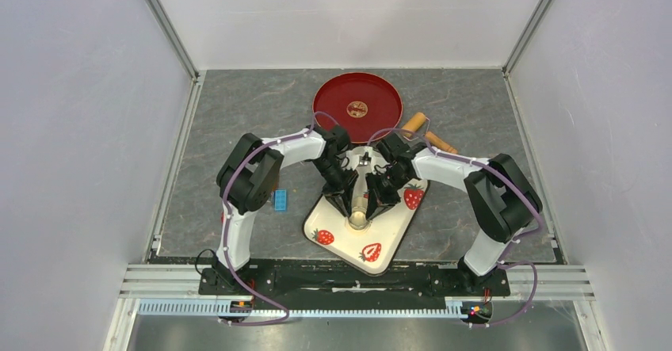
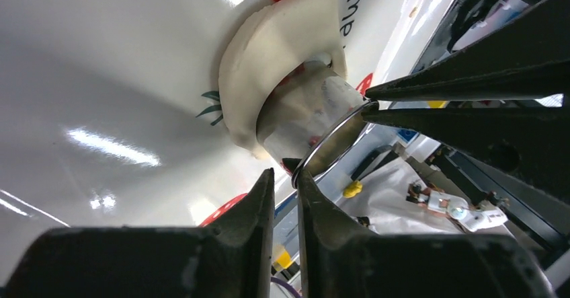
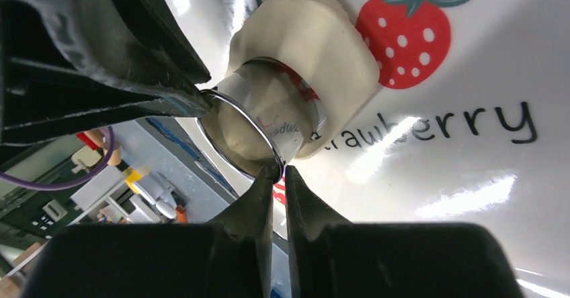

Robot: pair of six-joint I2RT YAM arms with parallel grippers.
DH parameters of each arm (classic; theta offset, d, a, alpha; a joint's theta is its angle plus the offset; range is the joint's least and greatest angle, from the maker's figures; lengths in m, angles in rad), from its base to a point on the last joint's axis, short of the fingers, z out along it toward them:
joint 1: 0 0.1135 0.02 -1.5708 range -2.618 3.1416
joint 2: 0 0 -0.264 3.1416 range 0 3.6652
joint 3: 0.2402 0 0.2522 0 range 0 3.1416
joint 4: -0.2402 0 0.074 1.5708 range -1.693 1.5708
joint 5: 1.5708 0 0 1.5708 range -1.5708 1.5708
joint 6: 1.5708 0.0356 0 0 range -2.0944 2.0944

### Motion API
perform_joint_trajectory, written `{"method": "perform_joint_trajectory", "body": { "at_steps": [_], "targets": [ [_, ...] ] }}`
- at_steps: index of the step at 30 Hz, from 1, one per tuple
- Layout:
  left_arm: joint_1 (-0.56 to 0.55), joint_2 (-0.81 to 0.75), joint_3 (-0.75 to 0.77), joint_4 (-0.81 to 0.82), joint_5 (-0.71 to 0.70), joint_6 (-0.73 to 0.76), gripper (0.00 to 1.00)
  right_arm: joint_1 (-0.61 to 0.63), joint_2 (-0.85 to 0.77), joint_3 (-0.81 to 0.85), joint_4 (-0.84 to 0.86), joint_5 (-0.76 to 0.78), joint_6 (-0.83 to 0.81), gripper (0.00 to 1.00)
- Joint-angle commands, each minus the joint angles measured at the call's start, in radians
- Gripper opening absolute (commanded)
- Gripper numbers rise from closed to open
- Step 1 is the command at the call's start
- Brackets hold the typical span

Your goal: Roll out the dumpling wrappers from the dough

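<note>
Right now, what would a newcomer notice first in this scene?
The left gripper and right gripper meet over the strawberry tray, each pinching the rim of a shiny metal ring cutter set in the pale dough. Behind them lies a red plate, a wooden roller to its right.

The tray (image 1: pixel 395 226) is finished in glossy white and printed with red strawberries, which are dotted with white seeds and topped with green leaves. Black lettering is printed beside one of them. On the tray, the dough (image 3: pixel 322 35) is coloured pale cream and the ring cutter (image 3: pixel 269 143) is mirror-bright silver. Over the tray, the left gripper (image 2: pixel 285 173) and right gripper (image 3: pixel 277 170) are black. Behind the tray, a red plate (image 1: pixel 333 101) is marked with a gold emblem (image 1: pixel 358 109). Beyond the tray's right corner a tan roller (image 1: pixel 428 133) is seen, and left of the tray a blue block (image 1: pixel 280 200). The table (image 1: pixel 238 105) under the tray is mottled grey.
</note>
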Motion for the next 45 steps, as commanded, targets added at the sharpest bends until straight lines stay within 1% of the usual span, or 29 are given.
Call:
{"method": "perform_joint_trajectory", "body": {
  "at_steps": [1, 2, 4, 5, 7, 14, 17, 20, 23, 26, 29, 31, 33, 34, 37, 40, 43, 45],
  "targets": [
    [-0.003, -0.038, 0.031, 0.021, -0.161, 0.052, 0.24, -0.003, 0.01, 0.039, -0.122, 0.195, -0.066, 0.11],
    [-0.002, -0.043, 0.036, 0.022, -0.163, 0.051, 0.27, -0.002, 0.007, 0.044, -0.124, 0.195, -0.067, 0.11],
    [0.0, -0.052, 0.046, 0.023, -0.153, 0.048, 0.36, -0.003, -0.002, 0.058, -0.125, 0.196, -0.063, 0.12],
    [0.002, -0.059, 0.053, 0.023, -0.146, 0.045, 0.39, -0.004, -0.007, 0.067, -0.128, 0.193, -0.062, 0.14],
    [0.002, -0.072, 0.071, 0.023, -0.139, 0.04, 0.4, -0.003, -0.013, 0.092, -0.131, 0.186, -0.057, 0.17],
    [0.009, -0.134, 0.113, 0.033, -0.127, 0.029, 0.43, -0.004, -0.017, 0.174, -0.144, 0.111, -0.039, 0.36],
    [0.018, -0.167, 0.111, 0.041, -0.127, 0.026, 0.45, -0.005, -0.024, 0.2, -0.15, 0.099, -0.039, 0.43],
    [0.045, -0.209, 0.076, 0.069, -0.119, 0.011, 0.48, -0.019, -0.031, 0.227, -0.146, 0.09, -0.039, 0.5],
    [0.108, -0.254, 0.001, 0.11, -0.088, -0.02, 0.5, -0.056, -0.028, 0.256, -0.146, 0.099, -0.053, 0.55],
    [0.18, -0.289, -0.083, 0.123, -0.094, -0.032, 0.52, -0.109, 0.001, 0.291, -0.174, 0.119, -0.102, 0.59],
    [0.24, -0.312, -0.173, 0.129, -0.103, -0.027, 0.53, -0.161, 0.053, 0.356, -0.229, 0.192, -0.178, 0.65],
    [0.269, -0.324, -0.227, 0.131, -0.132, -0.014, 0.53, -0.193, 0.096, 0.411, -0.265, 0.269, -0.228, 0.7],
    [0.28, -0.328, -0.271, 0.132, -0.158, 0.008, 0.54, -0.221, 0.137, 0.469, -0.295, 0.367, -0.268, 0.74],
    [0.281, -0.325, -0.291, 0.136, -0.161, 0.02, 0.54, -0.228, 0.162, 0.492, -0.308, 0.428, -0.297, 0.77],
    [0.278, -0.295, -0.329, 0.17, -0.134, 0.027, 0.54, -0.238, 0.239, 0.554, -0.35, 0.558, -0.35, 0.81],
    [0.271, -0.255, -0.322, 0.173, -0.143, 0.041, 0.53, -0.24, 0.284, 0.561, -0.341, 0.628, -0.399, 0.81],
    [0.267, -0.213, -0.292, 0.174, -0.124, 0.055, 0.49, -0.241, 0.311, 0.538, -0.313, 0.612, -0.408, 0.81],
    [0.262, -0.188, -0.266, 0.171, -0.117, 0.063, 0.46, -0.243, 0.323, 0.504, -0.284, 0.611, -0.409, 0.78]
  ]
}}
